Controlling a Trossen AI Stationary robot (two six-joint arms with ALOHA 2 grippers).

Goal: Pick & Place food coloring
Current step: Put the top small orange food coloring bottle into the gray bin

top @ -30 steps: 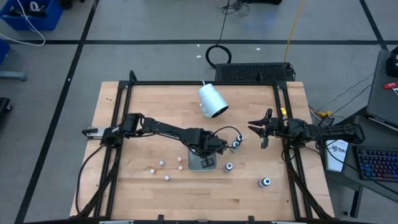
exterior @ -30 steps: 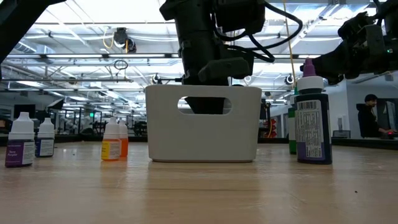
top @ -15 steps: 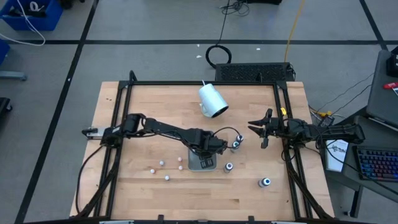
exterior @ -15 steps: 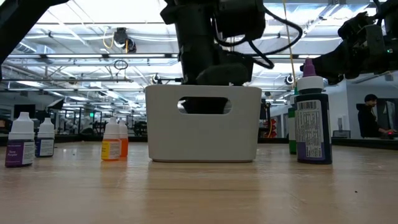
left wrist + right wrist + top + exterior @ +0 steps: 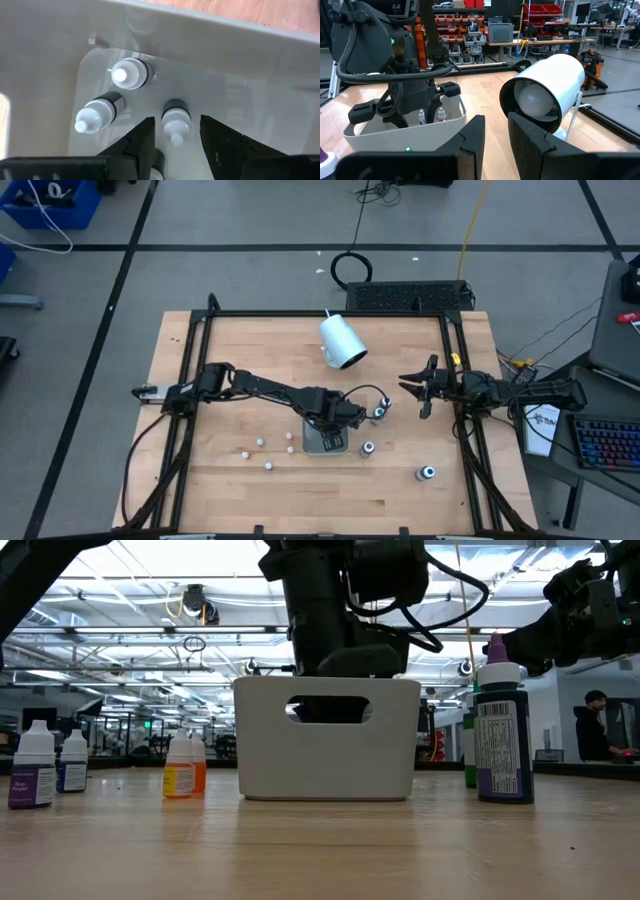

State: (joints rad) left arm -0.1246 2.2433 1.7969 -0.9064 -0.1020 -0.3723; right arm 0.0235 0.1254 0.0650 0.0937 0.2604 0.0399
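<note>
My left gripper (image 5: 176,137) is open above the pale tray (image 5: 325,442), pointing down into it. Its fingers stand on either side of a small white-capped bottle (image 5: 176,120) that stands on the tray floor; I see a gap on each side. Three more small bottles (image 5: 129,73) (image 5: 97,111) stand in the tray beside it. Several small whitish bottles (image 5: 266,450) stand on the table left of the tray, and also show in the low view (image 5: 32,770). Four larger dark bottles (image 5: 368,448) (image 5: 427,473) (image 5: 381,411) stand to the tray's right. My right gripper (image 5: 420,395) is open and empty at the table's right.
A large white lamp stands at the table's far middle, and shows in the right wrist view (image 5: 550,90). A black frame (image 5: 320,314) runs around the table. A tall purple bottle (image 5: 503,730) stands close to the low camera.
My left gripper is open wider than a second ago. The bottles and the tray have stayed where they were.
</note>
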